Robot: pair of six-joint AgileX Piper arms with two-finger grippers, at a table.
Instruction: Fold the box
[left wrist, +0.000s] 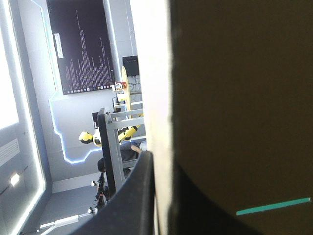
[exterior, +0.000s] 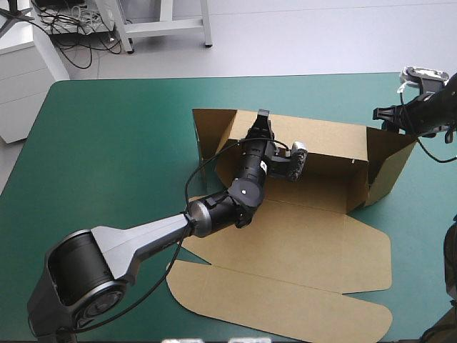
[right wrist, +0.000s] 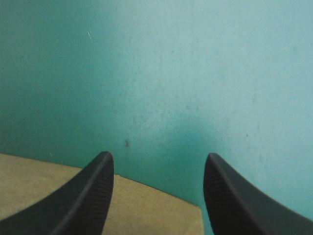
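Plainly, left gripper [exterior: 263,116] clamps the raised back wall of the box [exterior: 300,243]; brown board, front flaps flat. Right gripper [right wrist: 157,156] stands wide, box corner beneath.

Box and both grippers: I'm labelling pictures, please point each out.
box [exterior: 300,243], high view, its flat middle panel.
left gripper [exterior: 262,116], high view, fingertips at the raised wall's top edge.
right gripper [right wrist: 157,159], right wrist view, midway between its open fingers.

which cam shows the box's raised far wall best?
High view: the far wall stands nearly end to end in sight, the left gripper clamped on its top edge. Left wrist view gives only a dark close slab of board between the fingers. Right wrist view shows just a brown corner by the open right gripper.
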